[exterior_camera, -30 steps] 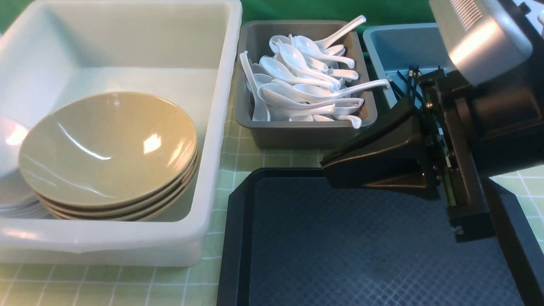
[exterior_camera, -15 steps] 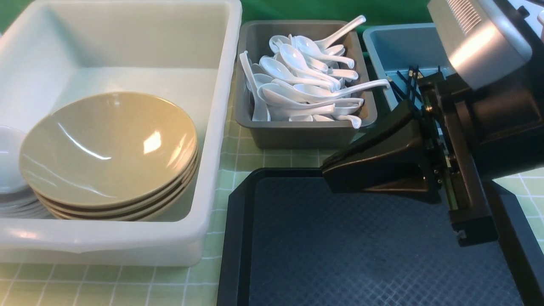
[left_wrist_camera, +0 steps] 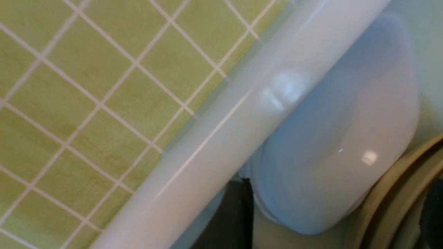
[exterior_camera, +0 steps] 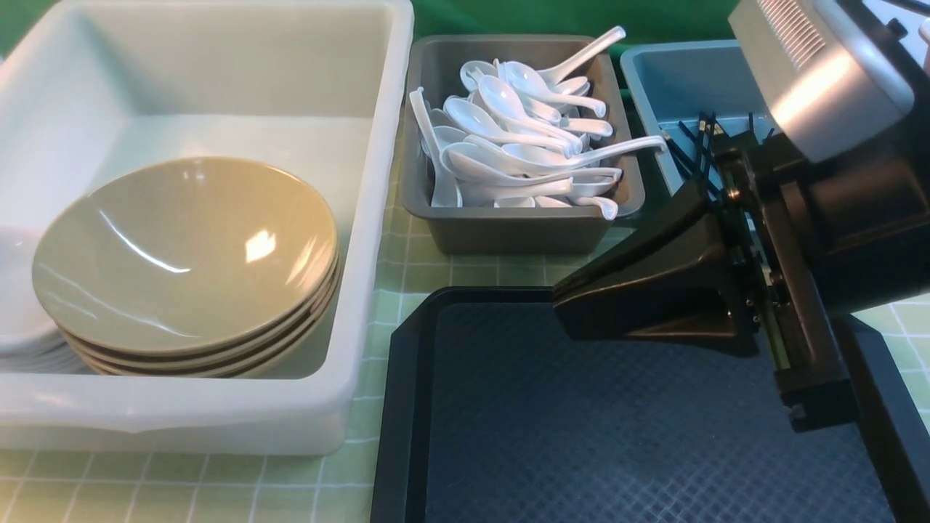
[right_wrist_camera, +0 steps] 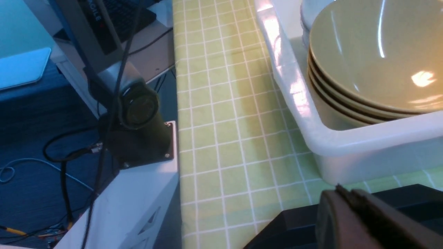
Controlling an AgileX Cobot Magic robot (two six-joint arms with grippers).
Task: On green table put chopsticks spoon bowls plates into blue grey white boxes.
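A stack of tan bowls (exterior_camera: 182,247) sits in the big white box (exterior_camera: 378,218), with white plates (exterior_camera: 18,319) piled beside it at the far left. My left gripper (left_wrist_camera: 334,197) hangs open over the top plate (left_wrist_camera: 346,121), one finger (left_wrist_camera: 237,214) by the box's wall, the other over the bowls (left_wrist_camera: 391,193). Spoons (exterior_camera: 516,145) fill the grey box (exterior_camera: 508,232). Chopsticks (exterior_camera: 697,142) lie in the blue box (exterior_camera: 676,73), partly hidden by my right arm. My right gripper (exterior_camera: 563,301) is shut and holds nothing, above the tray's far edge.
A flat black tray (exterior_camera: 581,421) lies on the green table (exterior_camera: 450,272) in front of the grey and blue boxes. In the right wrist view the table's left edge runs past my left arm's base (right_wrist_camera: 138,110), with the floor and cables beyond.
My left gripper has opened, and the white plate at the far left has sunk onto the pile. The right arm has drifted slightly down, still shut.
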